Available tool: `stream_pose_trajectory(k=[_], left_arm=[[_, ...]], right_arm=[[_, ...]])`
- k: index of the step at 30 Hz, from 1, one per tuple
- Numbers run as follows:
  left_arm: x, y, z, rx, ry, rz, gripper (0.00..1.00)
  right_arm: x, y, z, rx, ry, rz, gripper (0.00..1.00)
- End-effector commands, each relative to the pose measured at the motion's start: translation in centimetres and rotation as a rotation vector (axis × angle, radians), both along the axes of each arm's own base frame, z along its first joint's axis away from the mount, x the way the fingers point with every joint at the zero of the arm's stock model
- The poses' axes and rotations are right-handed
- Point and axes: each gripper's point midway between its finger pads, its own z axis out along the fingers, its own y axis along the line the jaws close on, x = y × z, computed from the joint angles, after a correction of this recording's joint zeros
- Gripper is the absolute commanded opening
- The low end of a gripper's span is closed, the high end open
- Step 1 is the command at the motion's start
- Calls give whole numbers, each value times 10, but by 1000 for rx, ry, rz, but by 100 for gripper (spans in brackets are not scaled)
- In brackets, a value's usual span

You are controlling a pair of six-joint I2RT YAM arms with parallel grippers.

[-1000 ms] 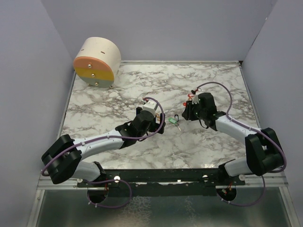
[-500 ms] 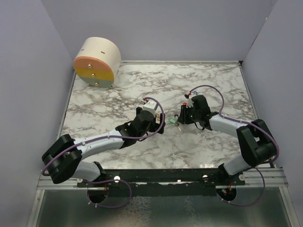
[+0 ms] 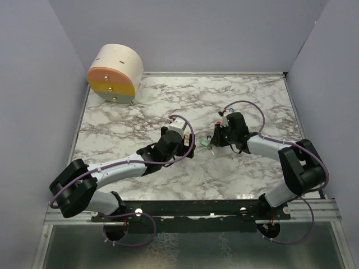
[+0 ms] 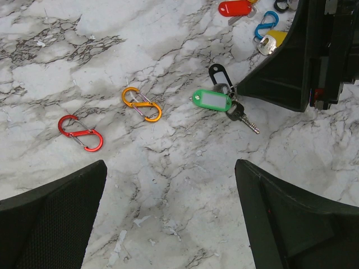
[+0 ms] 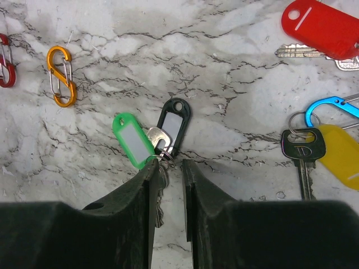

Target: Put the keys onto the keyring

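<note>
Marble table point(image 3: 252, 95), left jaws wide apart, right jaws narrow at keys point(image 5: 157, 137), grip unclear

metal keys point(image 5: 159, 138) with glossy plastic tags point(image 5: 133, 140), smooth marbled table point(image 5: 224, 73).

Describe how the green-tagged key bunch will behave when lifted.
Probably floppy: green tag, black tag and silver keys seem joined only at one end, so they should dangle and swing. Likely light; the thin flat metal may slip.
</note>
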Motion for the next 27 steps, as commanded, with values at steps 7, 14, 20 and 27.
stream_pose_trajectory(k=[7,14,20,27], left_arm=[[4,0,3,-16,-15,5,99],[4,0,3,-14,-15,4,99],[4,1,3,-13,-14,5,99],[5,2,3,-14,-16,7,99]], right_arm=[[14,11,9,30,-36,11,22],[15,12,8,30,-32,15,21],[14,13,5,29,-22,21,20],[14,13,3,28,-19,24,18]])
